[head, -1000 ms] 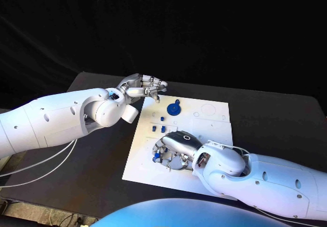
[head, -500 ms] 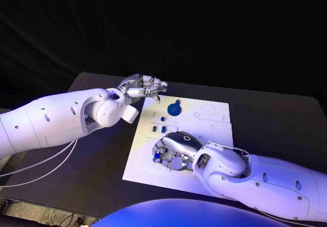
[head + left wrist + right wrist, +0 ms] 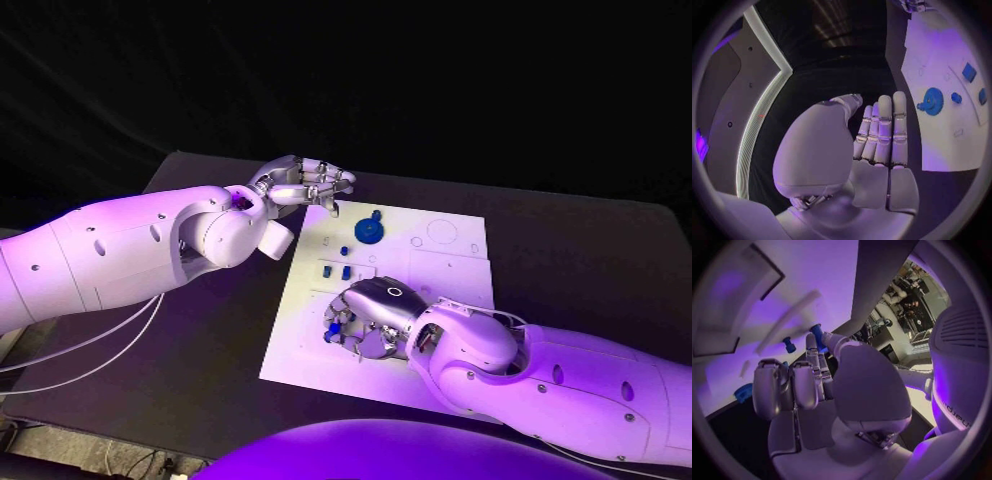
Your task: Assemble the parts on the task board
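Observation:
The white task board (image 3: 450, 268) lies in the middle of the black table. My right hand (image 3: 369, 313) is held over its near left part. There the thumb and a fingertip pinch a small blue part (image 3: 816, 333), which also shows by the fingers in the head view (image 3: 335, 326). Another small blue part (image 3: 789, 344) stands on the board just past the fingers. My left hand (image 3: 304, 185) hovers off the board's far left corner and holds nothing, its fingers (image 3: 882, 130) side by side. A round blue disc with a knob (image 3: 369, 229) sits on the far part of the board.
Small blue parts (image 3: 336, 270) stand in the board between the disc and my right hand. The disc (image 3: 932, 101) and small parts (image 3: 969, 72) show on the board (image 3: 942, 45) beyond the left hand. White cables (image 3: 87, 350) hang off the table's left side.

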Tool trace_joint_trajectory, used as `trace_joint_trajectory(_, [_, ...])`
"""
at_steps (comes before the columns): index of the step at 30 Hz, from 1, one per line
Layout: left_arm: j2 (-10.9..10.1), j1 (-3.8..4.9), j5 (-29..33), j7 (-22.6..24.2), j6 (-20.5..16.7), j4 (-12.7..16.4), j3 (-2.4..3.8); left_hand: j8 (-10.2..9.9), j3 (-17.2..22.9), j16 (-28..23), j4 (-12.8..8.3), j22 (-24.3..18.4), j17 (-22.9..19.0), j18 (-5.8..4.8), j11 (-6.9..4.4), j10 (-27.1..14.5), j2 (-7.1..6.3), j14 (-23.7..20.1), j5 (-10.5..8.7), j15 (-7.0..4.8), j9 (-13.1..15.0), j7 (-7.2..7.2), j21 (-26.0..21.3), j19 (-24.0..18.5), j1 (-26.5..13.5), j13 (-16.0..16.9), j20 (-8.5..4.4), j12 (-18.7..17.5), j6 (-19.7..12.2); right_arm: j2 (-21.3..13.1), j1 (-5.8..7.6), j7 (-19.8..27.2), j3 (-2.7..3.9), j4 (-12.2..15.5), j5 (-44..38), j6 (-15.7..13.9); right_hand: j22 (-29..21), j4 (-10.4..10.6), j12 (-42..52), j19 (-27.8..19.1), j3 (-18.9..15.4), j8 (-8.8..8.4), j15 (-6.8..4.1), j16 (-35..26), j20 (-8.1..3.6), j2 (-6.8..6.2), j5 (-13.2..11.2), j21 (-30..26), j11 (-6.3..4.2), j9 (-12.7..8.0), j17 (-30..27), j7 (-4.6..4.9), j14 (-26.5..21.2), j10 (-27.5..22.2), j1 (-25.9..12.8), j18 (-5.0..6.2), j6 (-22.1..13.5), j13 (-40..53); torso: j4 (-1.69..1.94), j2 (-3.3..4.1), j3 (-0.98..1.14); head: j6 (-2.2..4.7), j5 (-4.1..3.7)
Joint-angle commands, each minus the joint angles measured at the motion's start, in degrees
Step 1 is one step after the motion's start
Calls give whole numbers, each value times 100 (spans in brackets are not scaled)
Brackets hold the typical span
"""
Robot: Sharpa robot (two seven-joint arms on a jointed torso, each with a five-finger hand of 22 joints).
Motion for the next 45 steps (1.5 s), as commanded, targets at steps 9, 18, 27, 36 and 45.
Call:
trace_joint_trajectory(9, [9,2,-7,19,95,10,4,-20,-25,-32,-19,-12,-8,30,14,-49,13,-7,1,51,1,27,-51,10,-28,-9,36,-27,-60,80,-36,-73,-13,-35,-314,229,1157,-20,-35,193,36,23,-18,13,-52,7,26,-28,-7,68,-9,10,158,34,21,-59,18,0,2,-2,-1,11,-2])
trace_joint_trajectory(18, [10,2,-7,14,97,7,4,-20,-25,-32,-19,-12,-8,30,14,-49,13,-7,1,51,1,27,-51,10,-28,-9,36,-27,-60,129,-70,-132,-26,-51,-321,246,1152,-14,-102,178,5,-133,22,-2,-22,-154,24,-75,41,13,-46,79,146,14,-172,-52,-291,24,1,-3,-4,11,-14])
trace_joint_trajectory(27, [8,2,-7,-1,108,4,4,-20,-26,-32,-18,-14,-9,30,15,-51,17,-8,2,52,2,27,-55,12,-31,-11,37,-27,-62,114,-87,-267,-29,-32,-362,138,1156,-16,-115,181,-16,-239,10,0,-23,-211,19,-75,25,-27,-50,58,145,27,-240,-51,-489,50,0,-1,1,12,-16])
trace_joint_trajectory(36, [4,1,-7,-17,119,2,3,-20,-24,-32,-18,-15,-9,30,15,-54,21,-8,2,52,2,27,-56,14,-30,-12,37,-27,-65,4,-110,-304,-28,79,-387,-326,1160,32,-140,185,-151,-518,-41,-1,-64,-373,-128,-83,-41,-132,-61,21,145,50,-426,-50,-1029,126,-5,-2,2,26,-19])
trace_joint_trajectory(45, [-6,-3,-7,-24,126,-3,3,-22,-24,-32,-18,-13,-9,32,15,-58,22,-7,2,52,1,28,-52,21,-30,-12,37,-29,-68,-285,-110,-242,1,361,-316,-736,1176,79,-116,207,-439,-689,-85,19,-105,-467,-169,-40,-94,-191,-29,-81,157,97,-480,-60,-1413,249,-10,-11,0,52,-50])
